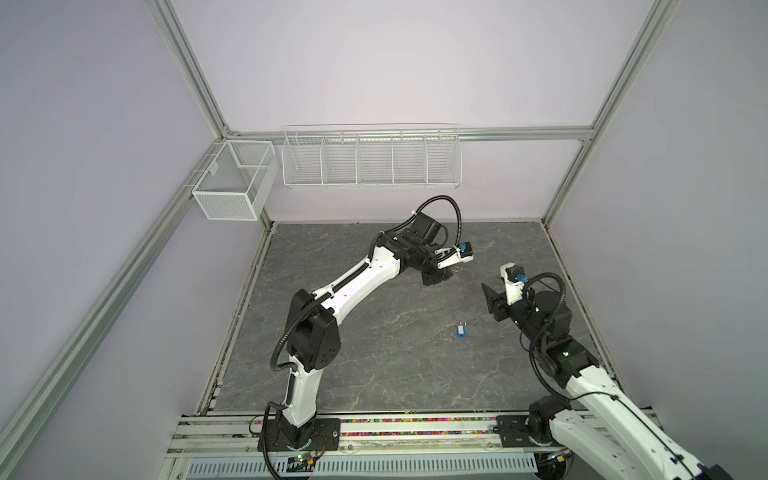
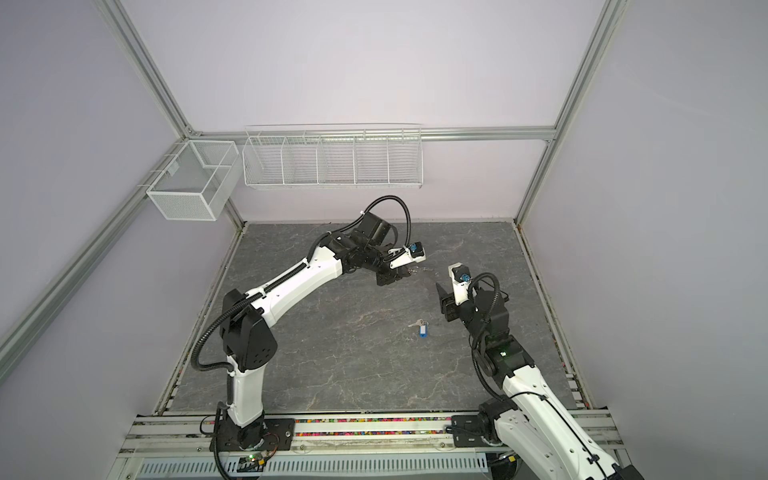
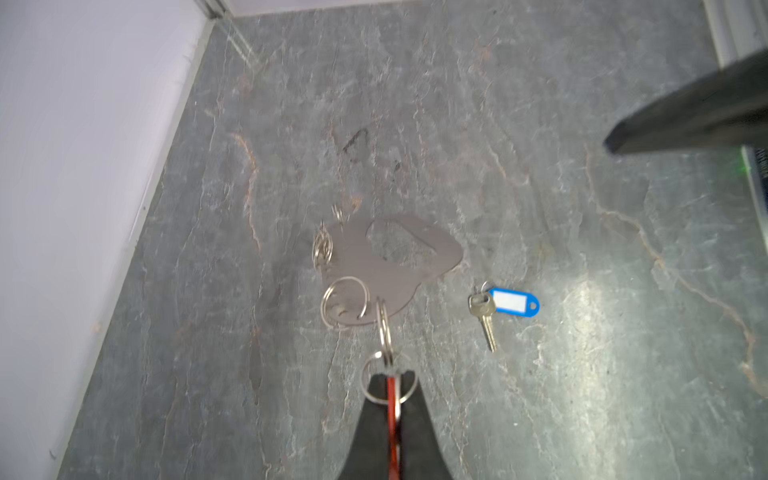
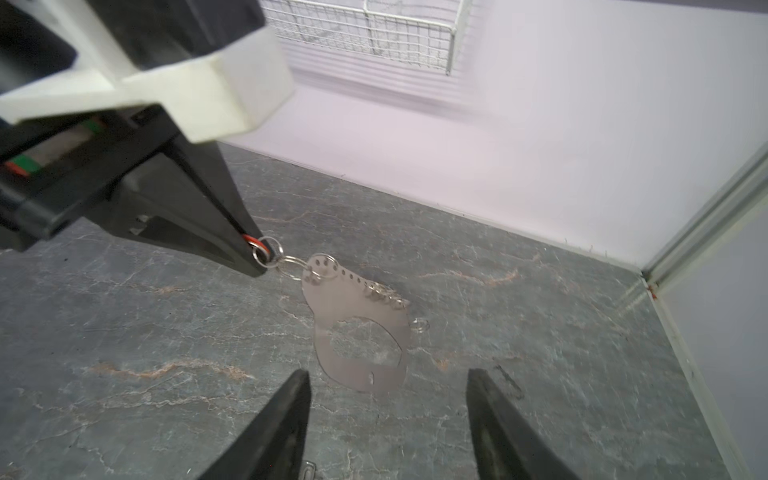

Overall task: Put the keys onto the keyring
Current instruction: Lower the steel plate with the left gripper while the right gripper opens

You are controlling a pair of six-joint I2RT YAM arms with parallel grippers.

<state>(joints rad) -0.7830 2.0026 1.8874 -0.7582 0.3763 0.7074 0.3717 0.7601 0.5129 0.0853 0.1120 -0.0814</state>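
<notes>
Keyring point(image 4: 353, 378) sits far-middle on the worktop point(image 3: 582, 374). One end looks tipped up, since my left tool point(image 3: 392, 386) is pinched shut on the red tag point(image 3: 391, 411), whose ring looks chained onto a keyring ring. So the red key's on, I reckon. The blue-tag key point(image 1: 461, 331) lies flat on its own, nearer me than the keyring. My right tool point(image 4: 388, 371) hangs wide open and empty by the keyring's near end. The blue key is near and a bit left of it, blade pointing left. Right arm's closer, so it gets the grab.
</notes>
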